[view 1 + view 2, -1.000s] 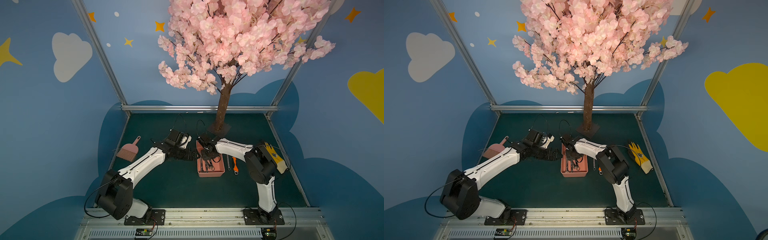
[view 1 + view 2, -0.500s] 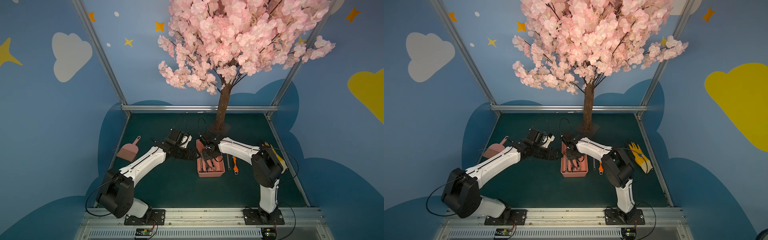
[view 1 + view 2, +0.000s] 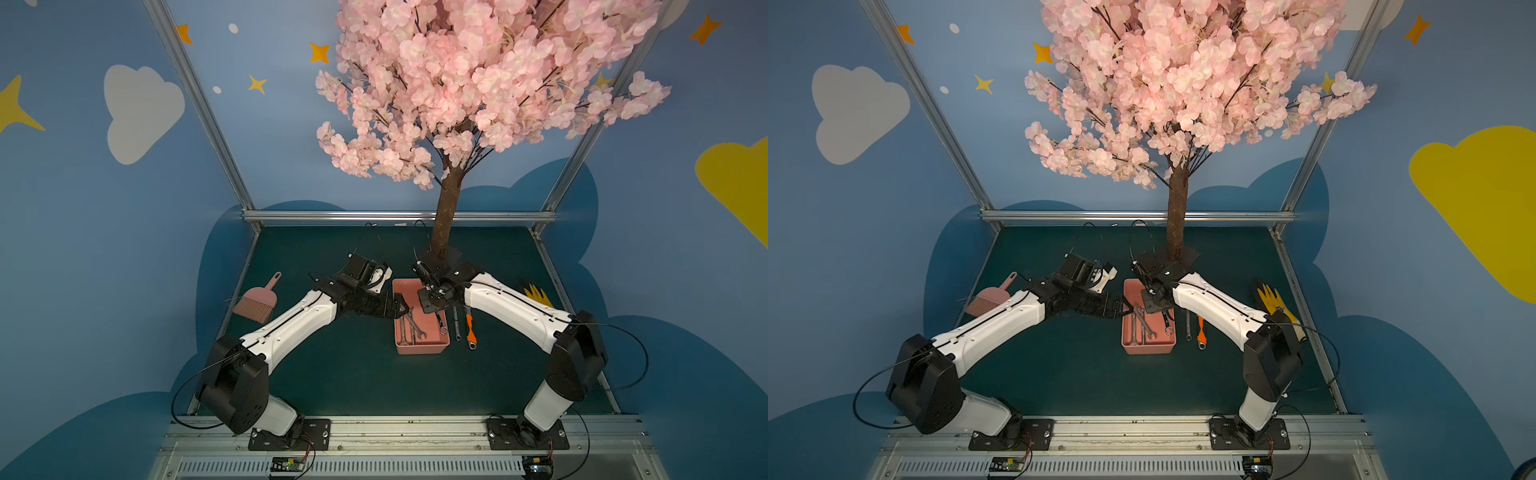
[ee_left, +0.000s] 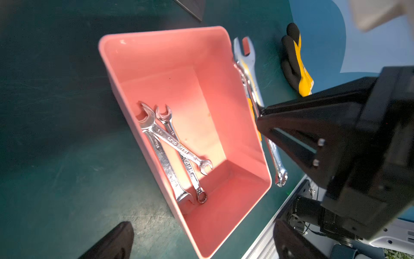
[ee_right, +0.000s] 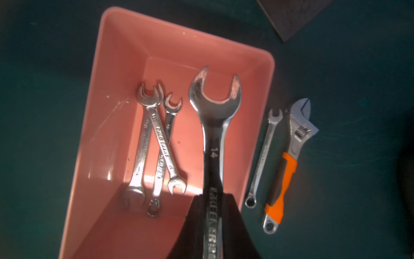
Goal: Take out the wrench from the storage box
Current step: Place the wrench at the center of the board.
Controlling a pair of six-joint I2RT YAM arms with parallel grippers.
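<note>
**A:** What is found at the left?

**B:** A pink hand brush (image 3: 255,303) is laid on the mat (image 3: 353,374), well apart from the work. Further right, the left gripper (image 3: 399,305) is held with its jaws spread wide. Nothing is gripped, and it is just beside the left wall of the storage box (image 3: 422,349).

**A:** And inside the box?

**B:** Three wrenches (image 5: 156,143) are left crossed on the floor, toward its left side.

**A:** Has anything been lifted?

**B:** One wrench (image 5: 214,125) is pinched by its shank in the right gripper (image 5: 212,201), with the jaws pressed onto it. It is raised off the floor above the box's right side. Whether the wall has been fully cleared cannot be told, and the wrench has not been set down.

**A:** What lies beyond?

**B:** A slim wrench (image 5: 263,157) and an orange-handled adjustable wrench (image 5: 289,161) are laid side by side on the mat, right of the box. A yellow glove (image 3: 538,295) is seen further right.

**A:** How far along is the task judged to be?

**B:** About midway. One wrench is in hand and is yet to be placed, and three are left to be fetched if all are meant.
</note>
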